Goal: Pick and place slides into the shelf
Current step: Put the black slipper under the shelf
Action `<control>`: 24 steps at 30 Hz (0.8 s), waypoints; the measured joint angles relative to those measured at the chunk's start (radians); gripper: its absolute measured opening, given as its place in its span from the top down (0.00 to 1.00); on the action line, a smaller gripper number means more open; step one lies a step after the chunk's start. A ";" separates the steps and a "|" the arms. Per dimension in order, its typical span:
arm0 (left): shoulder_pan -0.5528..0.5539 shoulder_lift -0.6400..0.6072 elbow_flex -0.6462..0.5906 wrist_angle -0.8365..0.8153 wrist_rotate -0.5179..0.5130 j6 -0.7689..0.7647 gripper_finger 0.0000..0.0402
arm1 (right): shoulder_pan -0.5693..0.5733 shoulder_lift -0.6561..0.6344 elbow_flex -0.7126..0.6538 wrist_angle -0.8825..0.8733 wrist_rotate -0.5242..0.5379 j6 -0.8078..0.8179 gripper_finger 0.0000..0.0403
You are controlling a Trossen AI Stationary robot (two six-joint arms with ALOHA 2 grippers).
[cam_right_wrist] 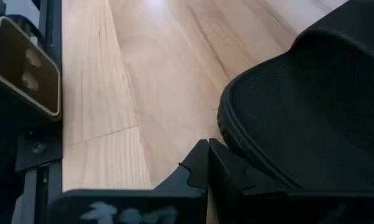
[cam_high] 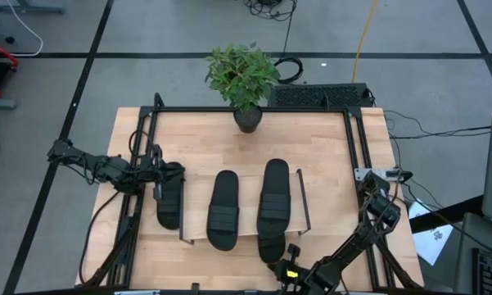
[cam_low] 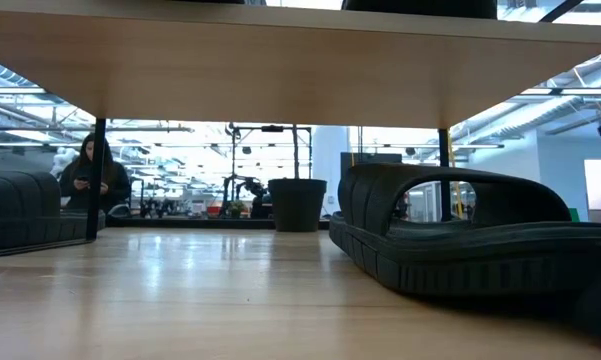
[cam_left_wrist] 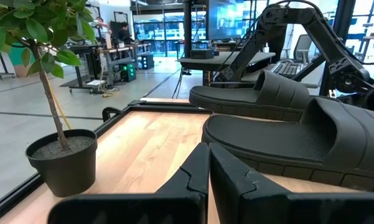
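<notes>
From above I count three slides: one on the table left of the shelf, one in the middle (cam_high: 223, 210), and one on the right (cam_high: 274, 209) that ends at the front edge of the board. A fourth slide I can only partly see from overhead, on the table under the shelf. My left gripper (cam_high: 158, 174) sits above the far end of the left slide with its jaws pressed together and nothing between them, and the left wrist view shows the closed fingertips (cam_left_wrist: 206, 180) pointing across the board past a potted plant (cam_high: 242, 75). My right gripper (cam_right_wrist: 206, 163) is low on the tabletop (cam_high: 327, 164) at the near right, jaws also closed and empty, just beside a slide's rounded edge (cam_right_wrist: 311, 112). I judge the sensible move is a tidy-up: nudge the slide under the shelf gently from its near end, pushing along its length so it does not swivel into its neighbour.
</notes>
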 joint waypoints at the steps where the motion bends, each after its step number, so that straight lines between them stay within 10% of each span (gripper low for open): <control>1: 0.000 0.000 0.000 0.000 0.000 0.001 0.96 | -0.004 0.000 -0.001 0.001 -0.001 -0.001 1.00; 24: 0.000 0.000 0.000 0.000 0.000 0.000 0.96 | -0.053 -0.002 -0.002 -0.064 0.000 -0.048 1.00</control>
